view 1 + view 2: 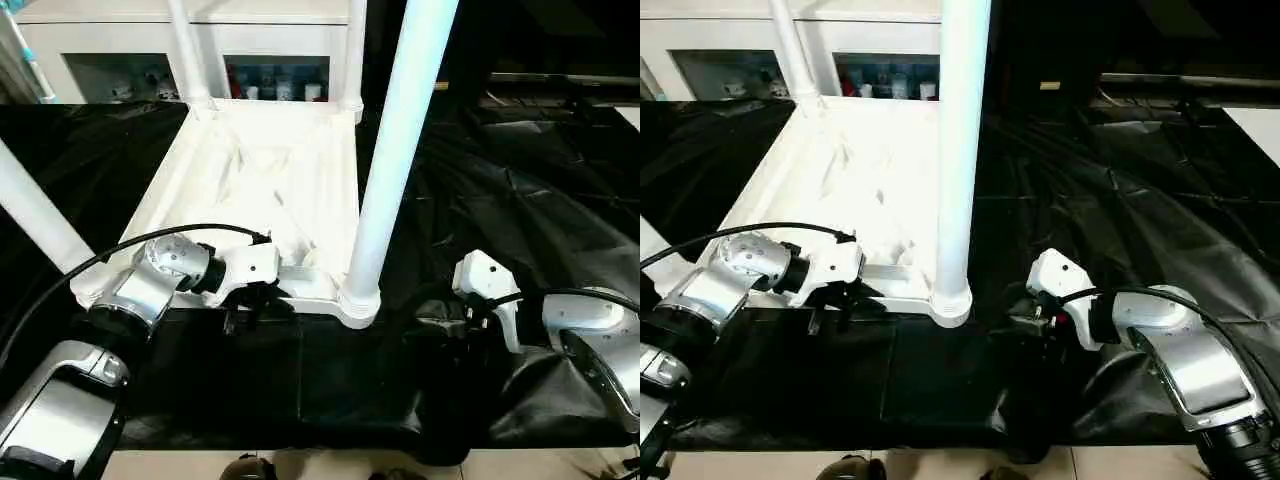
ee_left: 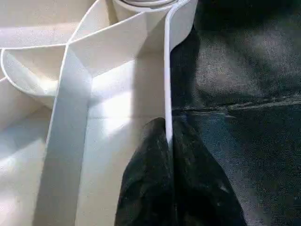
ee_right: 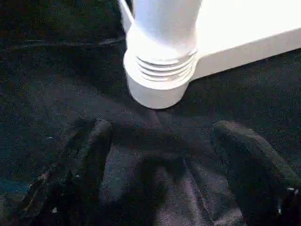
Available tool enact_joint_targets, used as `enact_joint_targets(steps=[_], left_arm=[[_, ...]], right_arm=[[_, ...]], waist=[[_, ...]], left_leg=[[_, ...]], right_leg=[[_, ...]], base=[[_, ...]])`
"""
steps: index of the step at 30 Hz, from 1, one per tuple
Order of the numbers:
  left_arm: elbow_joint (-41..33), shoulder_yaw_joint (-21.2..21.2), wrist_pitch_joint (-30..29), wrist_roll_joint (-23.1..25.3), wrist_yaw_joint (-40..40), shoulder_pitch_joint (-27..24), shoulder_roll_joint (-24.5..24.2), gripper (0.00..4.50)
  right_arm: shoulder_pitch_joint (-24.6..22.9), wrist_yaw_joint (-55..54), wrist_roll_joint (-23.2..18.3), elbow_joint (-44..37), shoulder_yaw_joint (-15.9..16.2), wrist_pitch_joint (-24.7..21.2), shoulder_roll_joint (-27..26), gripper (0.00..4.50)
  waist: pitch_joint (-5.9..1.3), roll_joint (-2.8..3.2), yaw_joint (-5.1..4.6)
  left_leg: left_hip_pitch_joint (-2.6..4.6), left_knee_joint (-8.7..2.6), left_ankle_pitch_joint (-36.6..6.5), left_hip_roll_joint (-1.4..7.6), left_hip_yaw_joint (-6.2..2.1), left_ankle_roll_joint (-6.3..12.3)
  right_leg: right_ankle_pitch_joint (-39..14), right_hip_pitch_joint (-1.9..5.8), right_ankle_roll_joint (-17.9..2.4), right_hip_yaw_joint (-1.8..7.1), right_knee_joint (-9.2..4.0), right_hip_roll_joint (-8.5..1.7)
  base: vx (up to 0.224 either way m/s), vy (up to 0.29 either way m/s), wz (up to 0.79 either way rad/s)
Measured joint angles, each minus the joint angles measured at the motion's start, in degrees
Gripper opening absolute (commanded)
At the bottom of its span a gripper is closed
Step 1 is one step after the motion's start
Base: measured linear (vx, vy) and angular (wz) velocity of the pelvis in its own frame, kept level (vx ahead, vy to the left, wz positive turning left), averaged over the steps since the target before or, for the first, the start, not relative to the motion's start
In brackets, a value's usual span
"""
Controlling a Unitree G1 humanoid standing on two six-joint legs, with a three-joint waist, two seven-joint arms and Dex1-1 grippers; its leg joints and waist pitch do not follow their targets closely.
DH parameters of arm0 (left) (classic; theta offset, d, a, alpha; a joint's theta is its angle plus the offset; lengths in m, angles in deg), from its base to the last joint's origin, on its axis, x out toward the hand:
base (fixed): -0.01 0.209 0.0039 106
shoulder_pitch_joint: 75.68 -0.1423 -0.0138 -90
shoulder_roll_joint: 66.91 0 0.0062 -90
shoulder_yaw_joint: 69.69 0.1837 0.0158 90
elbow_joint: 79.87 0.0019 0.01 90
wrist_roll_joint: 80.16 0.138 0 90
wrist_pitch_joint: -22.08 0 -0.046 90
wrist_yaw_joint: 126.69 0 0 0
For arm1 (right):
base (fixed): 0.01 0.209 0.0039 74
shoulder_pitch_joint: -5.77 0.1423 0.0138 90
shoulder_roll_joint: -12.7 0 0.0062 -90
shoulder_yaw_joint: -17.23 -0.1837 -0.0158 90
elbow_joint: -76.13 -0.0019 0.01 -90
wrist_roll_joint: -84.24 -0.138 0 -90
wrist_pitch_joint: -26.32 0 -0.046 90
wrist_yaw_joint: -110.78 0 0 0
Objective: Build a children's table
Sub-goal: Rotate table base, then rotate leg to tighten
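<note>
The white tabletop point(image 1: 250, 170) lies upside down on black cloth, ribbed underside up. Legs stand in its corner sockets: near right point(image 1: 400, 140), far left point(image 1: 185, 50), far right point(image 1: 355, 50) and near left point(image 1: 30, 215). My left gripper point(image 1: 250, 300) is at the near rim. In the left wrist view its two black fingers point(image 2: 146, 169) are shut on the thin rim wall point(image 2: 167, 80), one on each side. My right gripper point(image 1: 1025, 320) is held low above the cloth just right of the near-right socket point(image 3: 160, 80), open point(image 3: 162, 126), with nothing between its fingers.
The black cloth point(image 1: 520, 200) is wrinkled and covers the whole work surface; its front edge point(image 1: 300, 445) runs near my arms. A white cabinet point(image 1: 270, 20) with small items on a shelf point(image 1: 275, 85) stands behind the tabletop.
</note>
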Motion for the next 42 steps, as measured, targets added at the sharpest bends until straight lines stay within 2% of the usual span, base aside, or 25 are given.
enact_joint_targets(steps=[5, 9, 12, 17, 19, 24, 27, 34, 42], left_arm=[[-6.8, -2.5, -6.8, -2.5, 2.4, -4.0, 1.8, 0.06], [-13.2, -3.6, -11.9, -2.9, 7.4, -7.7, 4.5, 0.06], [-16.4, -4.6, -12.6, -2.9, 11.8, -10.4, 7.3, 0.06], [-19.8, -4.2, -12.6, -1.6, 13.7, -12.8, 7.3, 0.06], [-21.2, -3.8, -13.5, -1.1, 14.0, -13.2, 7.1, 0.06], [-23.9, -2.9, -14.8, -0.2, 14.2, -13.7, 6.6, 0.00], [-24.5, -2.5, -15.3, 0.0, 14.0, -13.6, 6.2, 0.00], [-25.6, -1.8, -16.5, 0.7, 13.4, -13.1, 5.3, 0.00], [-25.6, -1.3, -17.9, 0.8, 11.6, -11.9, 4.4, 0.00]], right_arm=[[0.2, -3.0, 0.6, 0.8, -0.2, 1.2, -2.0, 3.74], [0.1, -5.2, 1.4, 1.1, -0.2, 2.4, -3.6, 3.74], [0.1, -6.6, 1.9, 1.3, -0.4, 2.4, -4.9, 3.74], [0.7, -9.0, 2.1, 3.1, -0.7, 4.0, -6.2, 3.74], [1.8, -10.0, 2.1, 4.4, -1.2, 4.5, -7.5, 3.74], [2.7, -10.7, 1.8, 5.3, -1.8, 4.6, -8.7, 4.20], [3.0, -11.0, 1.9, 7.1, -1.7, 4.9, -9.7, 4.46], [4.5, -11.4, 3.0, 10.5, 0.4, 6.8, -11.4, 4.46], [4.5, -11.4, 3.1, 11.5, 0.4, 7.4, -11.7, 4.46]], waist=[[0.04, 0.12, -0.02], [-0.18, 0.54, -0.17], [-0.30, 0.72, -0.18], [-0.33, 0.66, -0.24], [-0.31, 0.61, -0.34], [-0.29, 0.22, -0.22], [-0.27, 0.18, -0.30], [-0.22, 0.08, -0.54], [-0.21, 0.05, -0.95]], left_leg=[[-0.05, -0.13, 0.0, 0.00, 0.05, 0.01], [-0.02, -0.36, 0.0, -0.03, 0.10, 0.04], [0.01, -0.47, 0.0, -0.06, 0.11, 0.04], [0.07, -0.58, 0.0, -0.06, 0.11, 0.04], [0.05, -0.60, 0.0, -0.09, 0.11, 0.04], [0.00, -0.76, -0.1, -0.12, 0.12, 0.11], [-0.01, -0.81, -0.1, -0.14, 0.13, 0.13], [0.02, -0.89, -0.1, -0.14, 0.13, 0.12], [0.04, -0.95, -0.1, -0.15, 0.13, 0.12]], right_leg=[[0.0, -0.02, 0.0, 0.01, -0.19, 0.00], [0.0, 0.01, 0.0, 0.02, -0.46, 0.00], [0.0, 0.06, 0.0, 0.01, -0.59, 0.00], [-0.1, 0.09, 0.1, 0.00, -0.67, 0.01], [-0.1, 0.09, 0.1, 0.02, -0.74, 0.00], [-0.1, 0.11, 0.1, 0.00, -0.93, -0.01], [-0.1, 0.10, 0.1, 0.01, -0.97, -0.01], [-0.2, 0.09, 0.2, 0.00, -0.97, -0.01], [-0.2, 0.08, 0.2, 0.00, -0.97, -0.01]], base=[[0.000, 0.000, 0.00], [0.000, 0.000, 0.00], [0.000, 0.000, 0.00], [0.000, 0.000, 0.00], [0.000, 0.000, 0.00], [0.000, 0.000, 0.00], [0.000, 0.000, 0.00], [0.000, 0.000, 0.00], [0.000, 0.000, 0.00]])
